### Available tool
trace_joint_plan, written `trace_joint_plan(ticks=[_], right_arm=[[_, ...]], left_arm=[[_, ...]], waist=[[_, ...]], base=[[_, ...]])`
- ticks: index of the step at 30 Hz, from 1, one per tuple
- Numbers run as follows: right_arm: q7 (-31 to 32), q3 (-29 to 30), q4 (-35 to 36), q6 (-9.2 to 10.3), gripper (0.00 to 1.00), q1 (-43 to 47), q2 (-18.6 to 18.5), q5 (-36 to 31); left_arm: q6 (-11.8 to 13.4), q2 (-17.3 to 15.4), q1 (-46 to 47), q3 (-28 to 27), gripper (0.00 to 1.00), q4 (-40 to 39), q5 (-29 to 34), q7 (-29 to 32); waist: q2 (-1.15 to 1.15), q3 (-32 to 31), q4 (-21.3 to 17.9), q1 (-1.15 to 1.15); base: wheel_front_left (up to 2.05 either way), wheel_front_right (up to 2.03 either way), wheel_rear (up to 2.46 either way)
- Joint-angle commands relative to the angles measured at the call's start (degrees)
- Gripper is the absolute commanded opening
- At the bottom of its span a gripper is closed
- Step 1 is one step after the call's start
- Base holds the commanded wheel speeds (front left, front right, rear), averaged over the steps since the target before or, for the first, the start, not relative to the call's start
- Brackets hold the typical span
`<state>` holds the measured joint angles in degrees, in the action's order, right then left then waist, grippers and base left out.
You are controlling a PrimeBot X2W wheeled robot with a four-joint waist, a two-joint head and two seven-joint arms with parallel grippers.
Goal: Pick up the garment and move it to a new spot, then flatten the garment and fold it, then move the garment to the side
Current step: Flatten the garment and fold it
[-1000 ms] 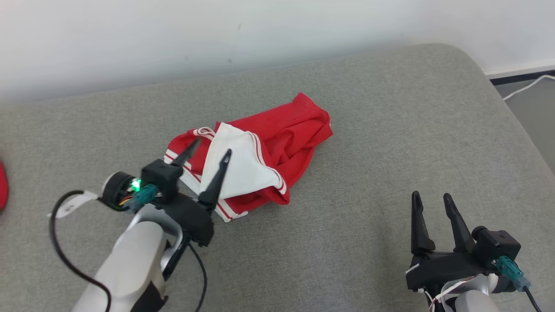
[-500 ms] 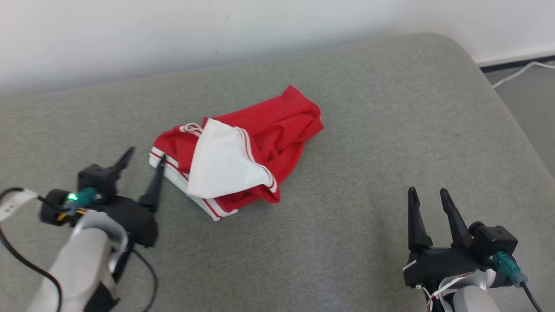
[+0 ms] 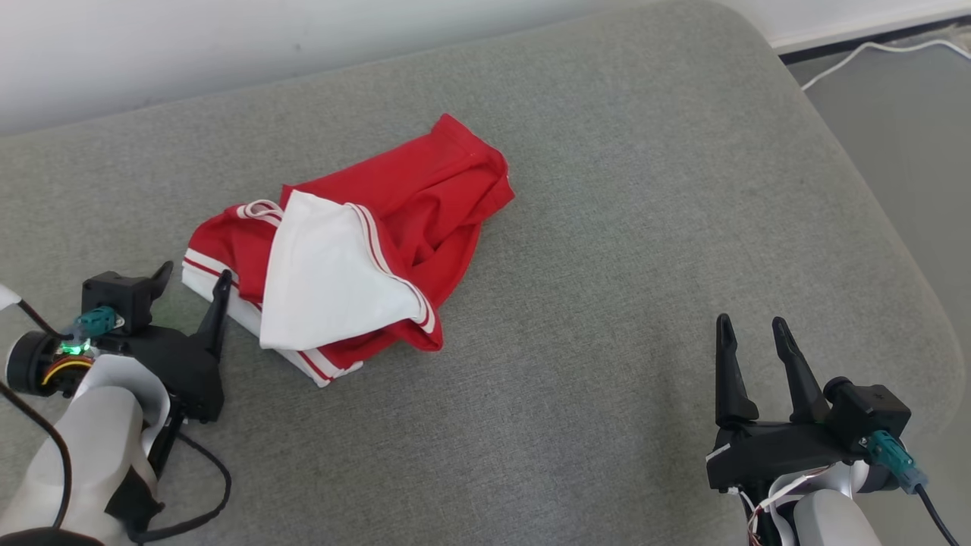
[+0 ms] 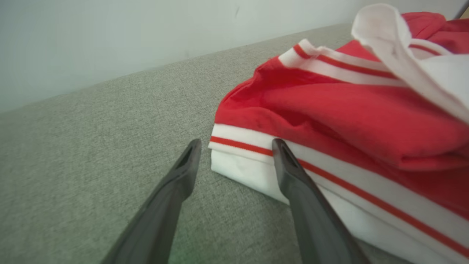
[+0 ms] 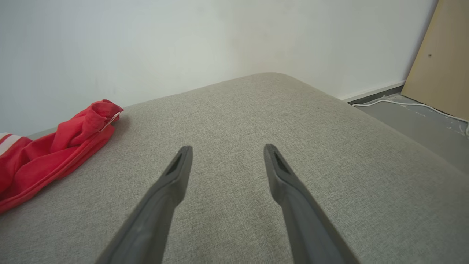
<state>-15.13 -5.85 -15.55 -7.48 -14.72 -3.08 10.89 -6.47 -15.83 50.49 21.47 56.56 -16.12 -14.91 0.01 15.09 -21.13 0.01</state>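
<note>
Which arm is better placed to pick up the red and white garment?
Left. The left gripper is open at the striped hem of the garment; the right gripper hangs open over the grey cushion, well apart.

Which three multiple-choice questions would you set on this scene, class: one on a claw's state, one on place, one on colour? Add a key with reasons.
1. The right claw is: A open, empty; B shut on cloth; C shut, empty.
2. The garment lies nearest: A the right claw; B the left claw; C both equally.
3. The garment's colours: A blue and white; B all black; C red and white.
Key: A, its fingers stand apart over bare grey cushion; B, its fingers point at the striped corner close by; C, red cloth with white panel and stripes.
</note>
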Motion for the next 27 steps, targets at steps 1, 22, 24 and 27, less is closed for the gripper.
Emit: trace_joint_plan(ticks=[1,22,24,27], right_arm=[[-0.03,-0.07,0.16,-0.03,1.00,-0.21,0.08,0.04],[-0.02,-0.83,-0.71,-0.03,1.00,-0.80,0.17,0.30],[-0.02,-0.61,-0.94,-0.03,1.00,-0.61,0.17,0.04],[-0.02,-0.38,-0.81,-0.03,1.00,-0.26,0.19,-0.12]], left_arm=[[-0.08,-0.25,0.52,0.26,1.00,0.95,-0.75,-0.26],[-0.76,-0.05,3.78,2.41,0.00,9.40,-1.80,-0.20],[-0.79,-0.24,3.45,2.50,0.00,9.01,-1.76,-0.20],[-0.53,0.13,2.68,2.35,0.00,6.83,-1.55,-0.25]], waist=[[-0.01,0.32,-0.36,-0.01],[-0.01,0.34,-2.63,-0.01],[-0.01,-0.09,-2.39,-0.01],[-0.01,-1.12,-1.49,-0.01]], base=[[0.00,0.00,0.00],[0.00,0.00,0.00],[0.00,0.00,0.00],[0.00,0.00,0.00]])
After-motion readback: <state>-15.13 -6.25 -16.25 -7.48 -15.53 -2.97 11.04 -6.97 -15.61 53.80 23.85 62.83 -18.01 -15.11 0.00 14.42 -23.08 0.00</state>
